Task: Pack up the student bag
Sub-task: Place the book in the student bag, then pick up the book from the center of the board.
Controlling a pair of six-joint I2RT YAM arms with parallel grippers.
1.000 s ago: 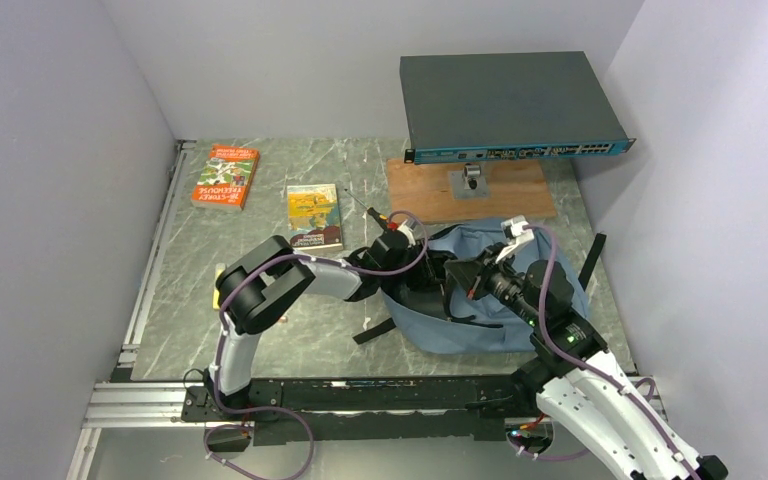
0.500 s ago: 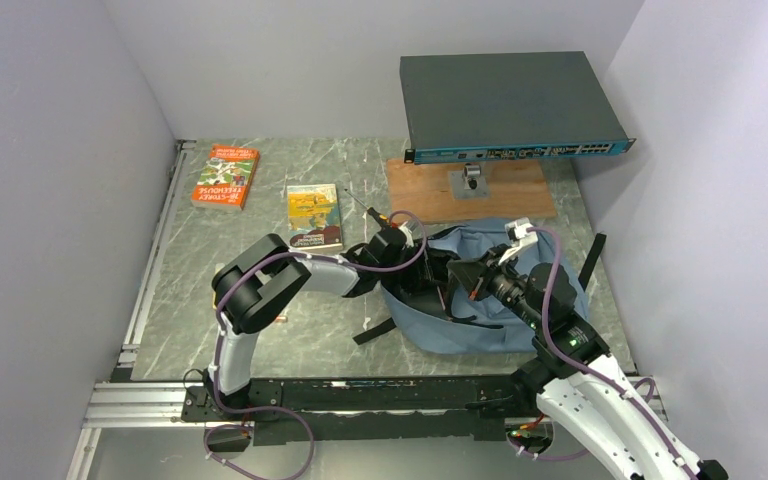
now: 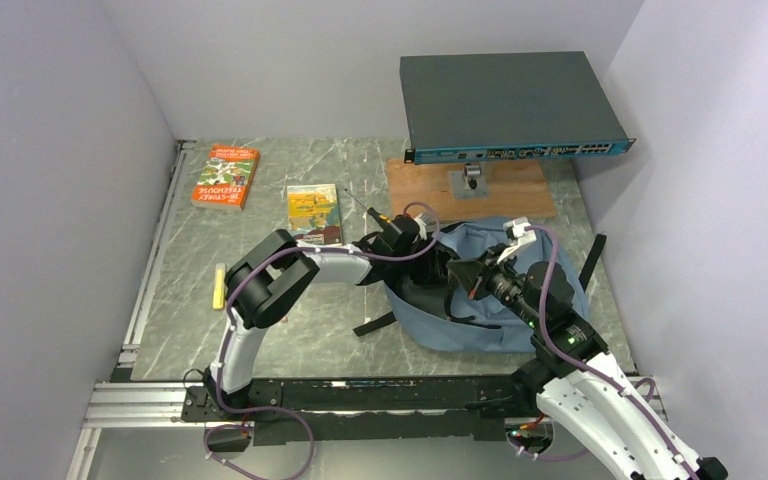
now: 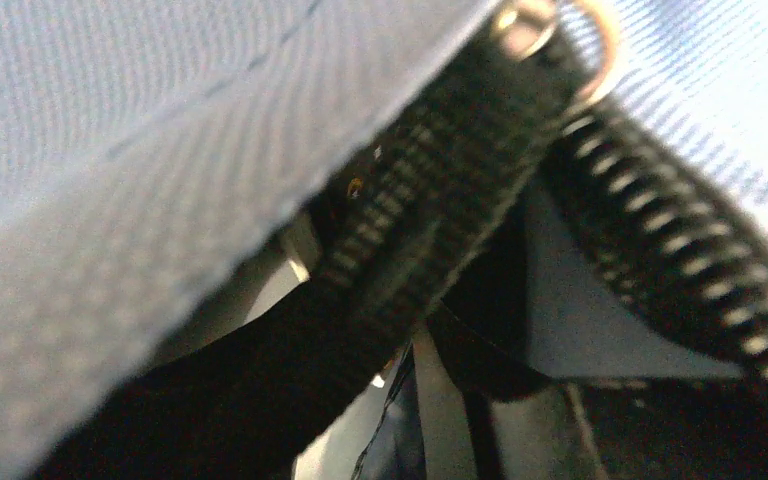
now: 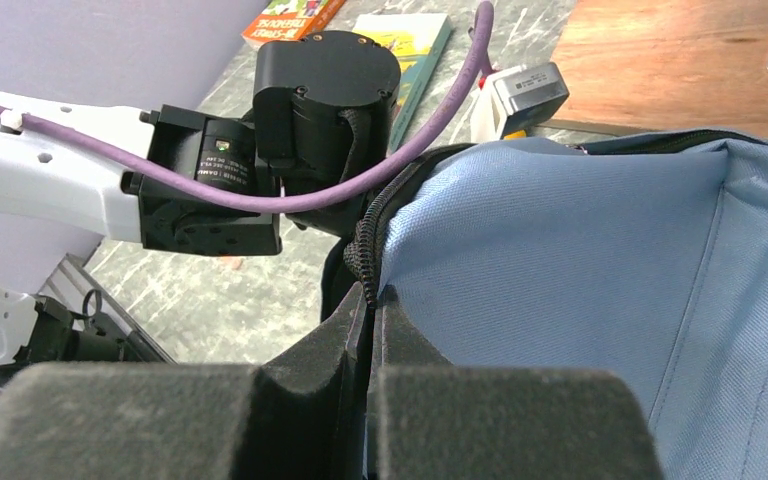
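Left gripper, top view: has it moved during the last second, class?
Yes. The left gripper, at the student bag mouth, shifted slightly farther from the arm bases, toward the wooden board.

A robotics lab test cell: plain pale walls box in a marble-patterned counter. A cabled left arm and right arm rise from an aluminium framing rail along the bottom edge. A network switch sits on a stand at upper right.

Our left arm rises from its base, elbow high, forearm running toward three o'clock. We cannot read the jaws of the left gripper. Our right arm leans toward ten o'clock, with the right gripper pinching the student bag at its zipper edge.
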